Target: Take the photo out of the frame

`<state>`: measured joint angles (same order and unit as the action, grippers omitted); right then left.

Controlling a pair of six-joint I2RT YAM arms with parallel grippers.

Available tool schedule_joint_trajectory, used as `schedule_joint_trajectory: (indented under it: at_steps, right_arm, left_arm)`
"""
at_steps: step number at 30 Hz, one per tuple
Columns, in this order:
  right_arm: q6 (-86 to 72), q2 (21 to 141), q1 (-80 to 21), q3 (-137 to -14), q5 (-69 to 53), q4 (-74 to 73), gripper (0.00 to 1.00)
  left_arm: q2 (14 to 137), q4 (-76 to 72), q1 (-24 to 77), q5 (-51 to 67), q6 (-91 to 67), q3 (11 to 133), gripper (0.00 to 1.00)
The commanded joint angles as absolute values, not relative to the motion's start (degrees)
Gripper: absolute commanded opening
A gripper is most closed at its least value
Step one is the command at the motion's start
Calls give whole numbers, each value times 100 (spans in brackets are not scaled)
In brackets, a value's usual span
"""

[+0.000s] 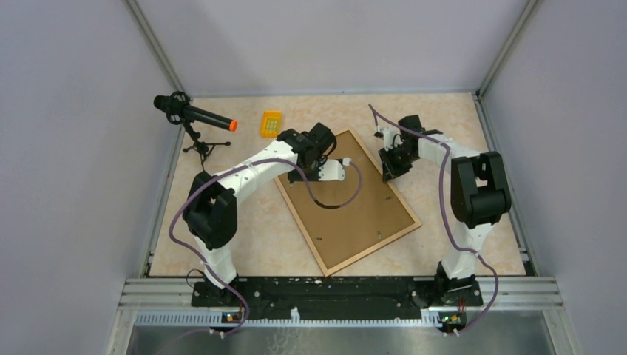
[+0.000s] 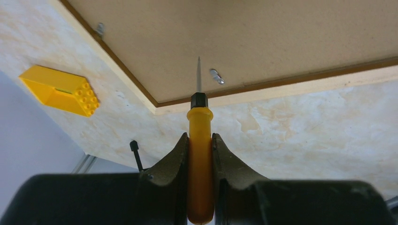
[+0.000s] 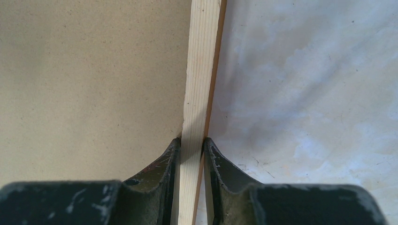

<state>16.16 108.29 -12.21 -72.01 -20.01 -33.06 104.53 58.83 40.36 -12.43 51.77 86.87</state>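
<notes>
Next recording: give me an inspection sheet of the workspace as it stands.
Surface: beige marbled table.
Job's things: frame lies back up, askew; photo not visible.
Clutter: yellow brick, microphone on tripod, both apart from the frame.
Grippers: left gripper shut on a screwdriver, tip near a metal tab on the frame's back; right gripper shut on the frame's rim.
Cables: purple cable along each arm; the left one loops over the frame.
Surroundings: grey walls, metal rail in front.

The frame (image 1: 362,214) is backed in plain speckly brown board and rimmed in pale wood, edged darker brown. The worktop (image 1: 259,244) is marbled beige and cream. The screwdriver (image 2: 200,136) handle is tinted amber, and the brick (image 2: 56,89) is coloured flat yellow.
</notes>
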Motion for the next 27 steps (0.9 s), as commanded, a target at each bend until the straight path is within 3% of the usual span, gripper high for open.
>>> schedule_joint_trajectory:
  at_steps: [1,4,13,15,20,27]
  right_arm:
    - [1719,11006,-1284,-7057,-1718,-3210,24]
    - [1694,10875,-1283,-7118,-1688,-3295,33]
    - [1488,10517,-1284,-6926,-1557,-3460,39]
    - [1492,10554,-1302,-6895,-1581,-3471,35]
    - [1960,10884,-1365,-7049,-1556,-3523,0]
    - [2982,11389,-1363,-8170,-1709,-3830,0]
  left_arm:
    - [10382,5905,3894,-869,4901,9283,0]
    - [10341,5853,3839,-757,4781,9329,0]
    - [10220,5572,3575,-403,4519,9369,0]
    - [10185,5536,3524,-285,4480,9365,0]
    - [10168,5434,3427,-252,4391,9366,0]
    - [10275,5327,3209,-347,4259,9589,0]
